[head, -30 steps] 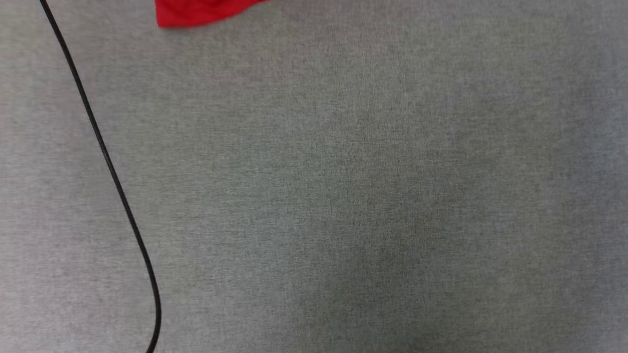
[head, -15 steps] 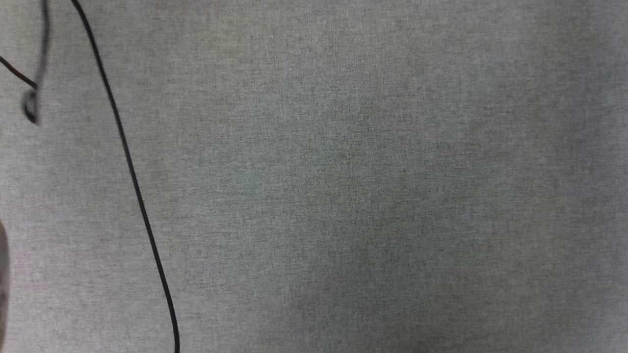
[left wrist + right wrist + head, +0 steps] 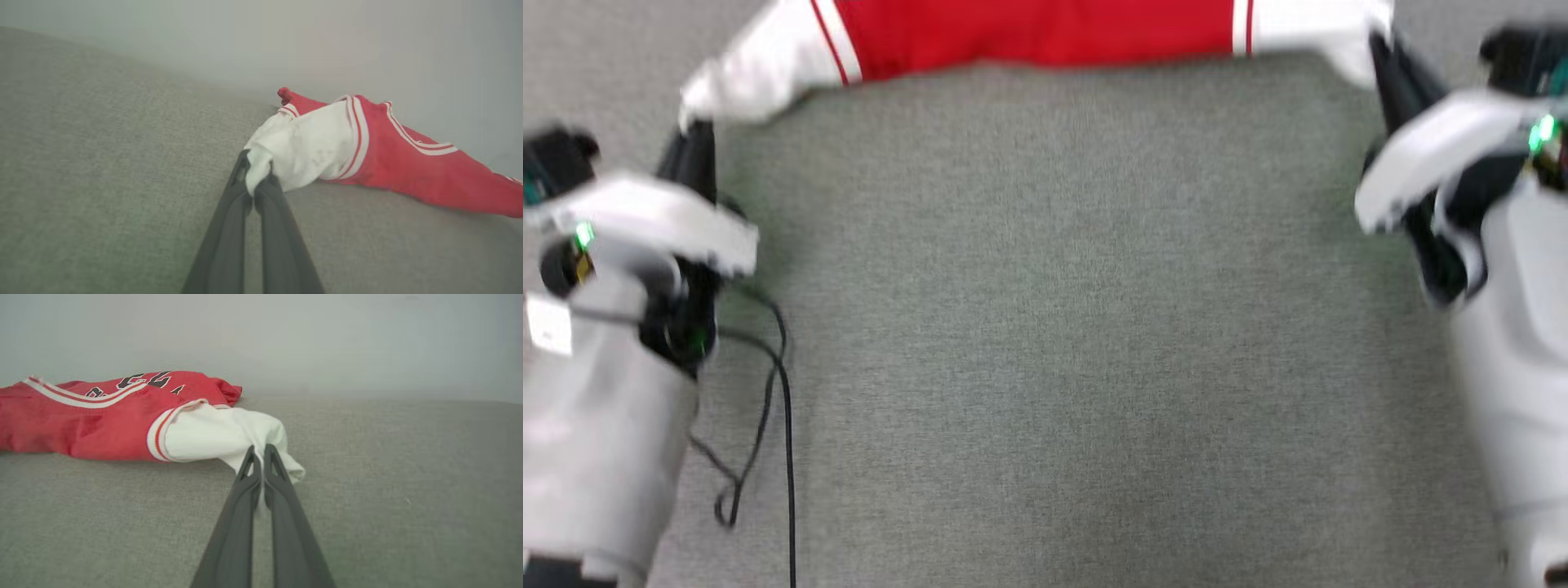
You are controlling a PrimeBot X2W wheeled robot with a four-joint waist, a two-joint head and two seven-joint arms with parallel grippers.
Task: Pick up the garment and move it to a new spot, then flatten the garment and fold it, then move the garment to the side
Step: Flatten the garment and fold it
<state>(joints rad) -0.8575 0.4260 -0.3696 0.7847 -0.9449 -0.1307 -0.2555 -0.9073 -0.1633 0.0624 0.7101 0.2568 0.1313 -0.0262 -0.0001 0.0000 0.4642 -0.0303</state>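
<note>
The garment [image 3: 1045, 28], red with white sleeve panels and striped trim, stretches across the top of the head view on the grey cloth surface. My left gripper [image 3: 690, 135] is shut on its white left sleeve [image 3: 302, 151]; the left wrist view shows the cloth pinched between the dark fingertips [image 3: 267, 183]. My right gripper [image 3: 1376, 53] is shut on the white right sleeve [image 3: 220, 435], with fabric squeezed between its fingers [image 3: 245, 469]. Black lettering [image 3: 143, 381] shows on the red body in the right wrist view. The garment's far part is cut off by the top edge.
A grey fabric surface [image 3: 1054, 327] spreads wide below the garment. A thin black cable [image 3: 780, 392] loops beside my left forearm [image 3: 596, 441]. My right forearm [image 3: 1519, 367] runs down the right edge. A pale wall [image 3: 286, 335] rises behind the surface.
My arms have moved down a lot, so both arms and the stretched garment are in the picture now. Earlier only grey cloth, the cable and a red corner showed.
</note>
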